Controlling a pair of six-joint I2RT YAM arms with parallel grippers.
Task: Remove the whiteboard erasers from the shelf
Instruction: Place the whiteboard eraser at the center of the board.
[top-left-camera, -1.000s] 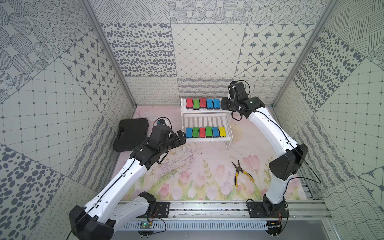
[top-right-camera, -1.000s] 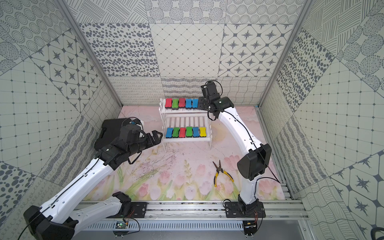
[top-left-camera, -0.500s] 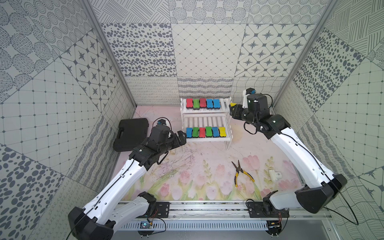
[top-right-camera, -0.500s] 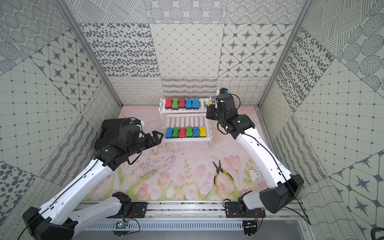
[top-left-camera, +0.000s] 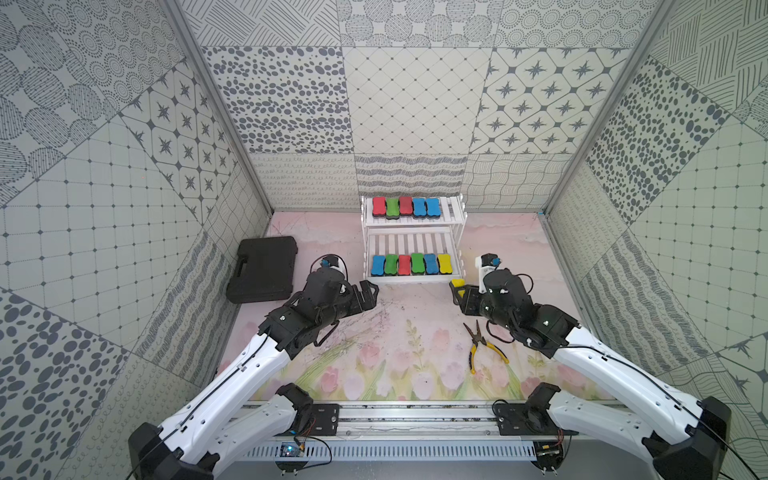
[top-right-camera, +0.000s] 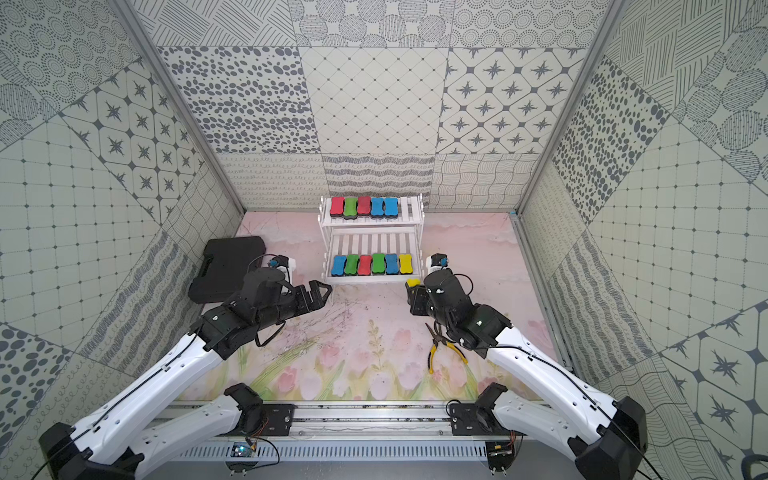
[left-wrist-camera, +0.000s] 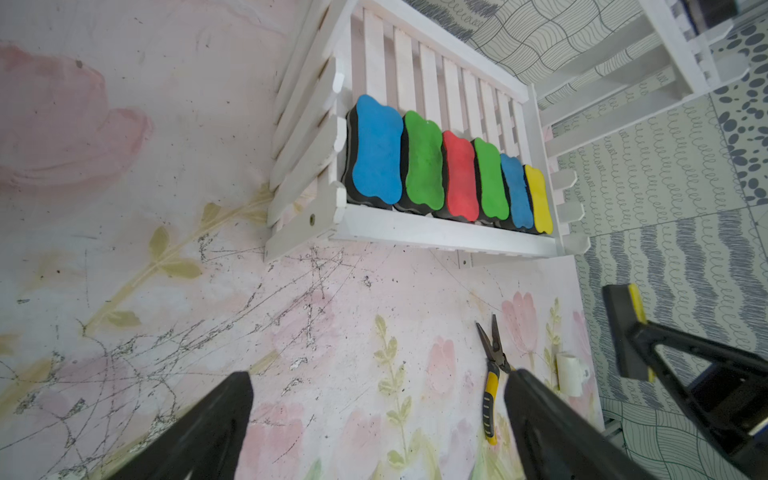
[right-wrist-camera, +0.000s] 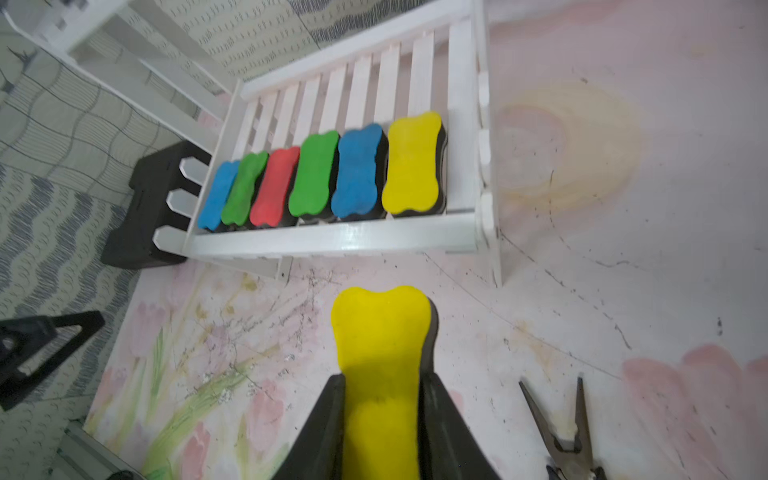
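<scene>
Right wrist: right gripper (right-wrist-camera: 382, 380) clamped on yellow eraser (right-wrist-camera: 380, 328), held clear of shelf (right-wrist-camera: 332, 241), likely for set-down | in a top view: shelf at centre frame, eleven erasers (top-left-camera: 404, 265) on two tiers | left gripper (top-left-camera: 370, 291) jaws wide apart, empty, lower-left of shelf, likely staged for next pick

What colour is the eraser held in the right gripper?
Yellow on top; the held eraser shows best in the right wrist view.
</scene>
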